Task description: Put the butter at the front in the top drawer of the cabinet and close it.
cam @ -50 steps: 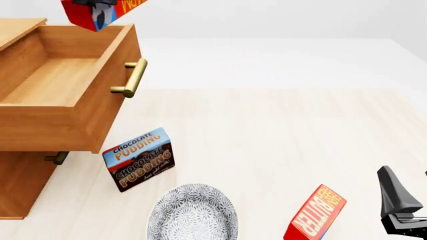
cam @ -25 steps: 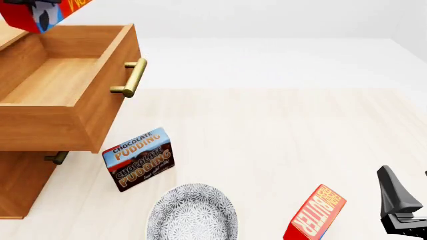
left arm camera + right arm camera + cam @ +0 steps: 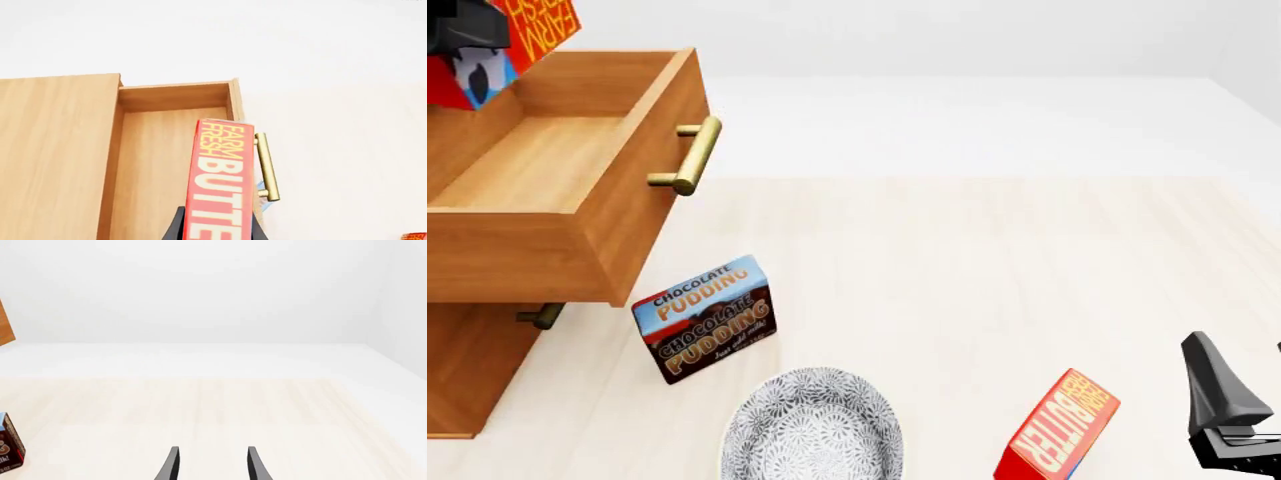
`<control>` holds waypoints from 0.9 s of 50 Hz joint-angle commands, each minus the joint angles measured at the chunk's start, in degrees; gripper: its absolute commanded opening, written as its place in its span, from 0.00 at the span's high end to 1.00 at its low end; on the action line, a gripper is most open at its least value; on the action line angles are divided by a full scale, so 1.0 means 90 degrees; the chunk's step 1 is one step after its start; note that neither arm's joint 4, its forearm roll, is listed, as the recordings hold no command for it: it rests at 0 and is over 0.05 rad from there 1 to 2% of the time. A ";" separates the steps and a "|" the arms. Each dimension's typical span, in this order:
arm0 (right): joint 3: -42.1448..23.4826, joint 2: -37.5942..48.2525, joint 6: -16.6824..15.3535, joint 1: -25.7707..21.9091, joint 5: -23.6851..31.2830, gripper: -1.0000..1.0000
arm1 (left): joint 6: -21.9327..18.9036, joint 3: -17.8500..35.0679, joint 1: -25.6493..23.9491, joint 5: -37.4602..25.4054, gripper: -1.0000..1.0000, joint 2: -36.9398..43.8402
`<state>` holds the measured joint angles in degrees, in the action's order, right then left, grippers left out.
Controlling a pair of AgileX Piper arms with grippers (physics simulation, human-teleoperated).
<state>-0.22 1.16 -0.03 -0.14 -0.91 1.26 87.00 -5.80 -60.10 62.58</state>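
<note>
My left gripper (image 3: pixel 471 40) is shut on a red butter carton (image 3: pixel 521 30) and holds it in the air over the left part of the open top drawer (image 3: pixel 554 165). In the left wrist view the carton (image 3: pixel 220 180) stands between the dark fingers (image 3: pixel 177 227), above the drawer's bare wooden floor (image 3: pixel 160 165) and beside its brass handle (image 3: pixel 267 167). The drawer sticks out of the honey-brown cabinet (image 3: pixel 467 370). A second butter carton (image 3: pixel 1058 428) stands tilted on the table at front right. My right gripper (image 3: pixel 1228 415) hangs just right of it, open and holding nothing (image 3: pixel 213 462).
A Chocolate Pudding box (image 3: pixel 705 320) stands on the table below the drawer's front corner and shows in the right wrist view (image 3: pixel 10 450). A grey patterned plate (image 3: pixel 811 425) lies at the front edge. The lower drawer's handle (image 3: pixel 541 317) peeks out under the open one.
The left gripper has carried the butter carton leftward from above the drawer's handle end to over its left part, and slightly lower. The right arm has not moved.
</note>
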 commanded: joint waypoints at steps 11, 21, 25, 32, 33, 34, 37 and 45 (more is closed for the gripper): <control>0.0007 -0.0091 0.0001 0.0002 0.0084 0.00 | 0.0033 -0.0654 0.0427 0.0389 1.00 -0.0163; 0.0004 -0.0052 0.0000 0.0001 0.0049 0.00 | 0.0157 -0.0952 0.0607 0.0636 1.00 -0.0127; 0.0001 -0.0045 0.0000 0.0001 0.0045 0.00 | 0.0166 -0.1087 0.0646 0.0754 1.00 -0.0053; 0.0000 -0.0053 0.0000 0.0001 0.0053 0.00 | 0.0237 -0.1216 0.0660 0.0854 1.00 -0.0058; 0.0000 -0.0064 0.0000 0.0001 0.0064 0.00 | 0.0272 -0.1285 0.0664 0.0918 1.00 -0.0013; -0.0001 -0.0066 0.0000 0.0001 0.0066 0.00 | 0.0298 -0.1304 0.0658 0.0926 1.00 -0.0021; -0.0001 -0.0069 0.0000 0.0001 0.0069 0.00 | 0.0312 -0.1309 0.0694 0.0959 1.00 0.0010; 0.0000 -0.0082 0.0000 0.0001 0.0081 0.00 | 0.0341 -0.1429 0.0757 0.1098 1.00 0.0141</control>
<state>-0.27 0.77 -0.03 -0.14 -0.47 4.73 75.03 0.32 -51.93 63.42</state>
